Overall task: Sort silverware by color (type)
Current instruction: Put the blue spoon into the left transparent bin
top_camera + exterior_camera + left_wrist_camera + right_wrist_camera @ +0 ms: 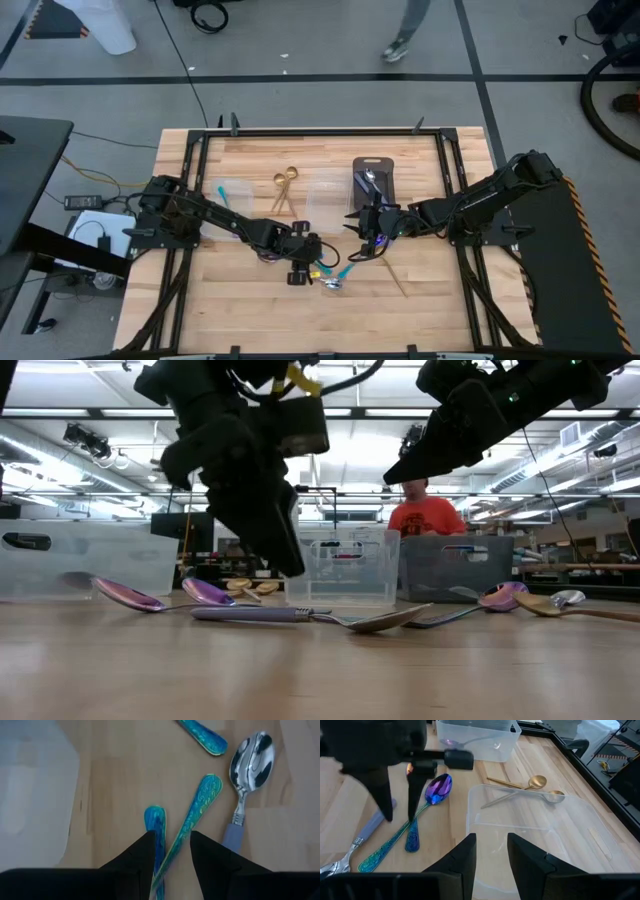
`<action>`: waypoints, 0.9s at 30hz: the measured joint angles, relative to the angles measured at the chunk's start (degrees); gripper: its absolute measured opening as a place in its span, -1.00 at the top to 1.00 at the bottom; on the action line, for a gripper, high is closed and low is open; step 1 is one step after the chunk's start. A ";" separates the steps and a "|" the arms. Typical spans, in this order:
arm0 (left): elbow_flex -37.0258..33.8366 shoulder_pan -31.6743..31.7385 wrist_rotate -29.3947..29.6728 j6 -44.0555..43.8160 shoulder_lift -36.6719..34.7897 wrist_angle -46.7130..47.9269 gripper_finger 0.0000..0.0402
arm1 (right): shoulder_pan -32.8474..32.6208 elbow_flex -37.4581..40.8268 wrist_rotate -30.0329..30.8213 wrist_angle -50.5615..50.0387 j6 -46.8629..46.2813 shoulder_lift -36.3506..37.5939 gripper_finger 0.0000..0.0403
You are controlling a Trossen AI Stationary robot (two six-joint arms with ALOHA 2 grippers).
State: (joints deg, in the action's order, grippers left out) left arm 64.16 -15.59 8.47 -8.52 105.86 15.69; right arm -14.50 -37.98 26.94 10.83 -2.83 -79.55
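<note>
Straddling two crossed teal spoon handles [192, 815] on the table's middle, the left gripper [171, 851] stands released; closing could pinch both. Right gripper [490, 851] waits, fingers apart.

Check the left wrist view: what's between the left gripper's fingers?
Two teal handles lie crossed in the gap of the open left gripper, above bare wood.

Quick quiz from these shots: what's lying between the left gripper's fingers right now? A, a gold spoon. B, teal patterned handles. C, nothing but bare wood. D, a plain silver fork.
B: in the left wrist view the left gripper has its open fingers straddling the teal handles lying on the table, not gripping them.
</note>
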 joint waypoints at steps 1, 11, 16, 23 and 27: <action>-0.02 -0.03 0.00 0.83 0.28 0.05 0.34 | 0.00 0.00 0.00 -0.04 0.00 0.00 0.40; 0.02 -0.39 -1.11 7.14 4.68 -2.27 0.34 | 0.00 -0.02 -0.04 -0.38 0.00 0.00 0.40; 0.04 -0.20 -1.98 7.70 4.70 -1.28 0.35 | 0.00 -0.02 -0.07 -0.33 -0.02 0.00 0.40; 0.13 0.18 -5.96 8.03 4.54 0.94 0.60 | 0.00 -0.02 -0.07 -0.30 -0.02 0.00 0.40; 0.17 0.11 -6.97 9.24 4.50 1.86 0.77 | 0.00 -0.02 -0.09 -0.26 -0.02 0.00 0.40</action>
State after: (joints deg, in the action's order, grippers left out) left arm 64.34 -15.49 1.50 0.71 110.37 17.55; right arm -14.50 -38.00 26.85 10.57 -2.85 -79.55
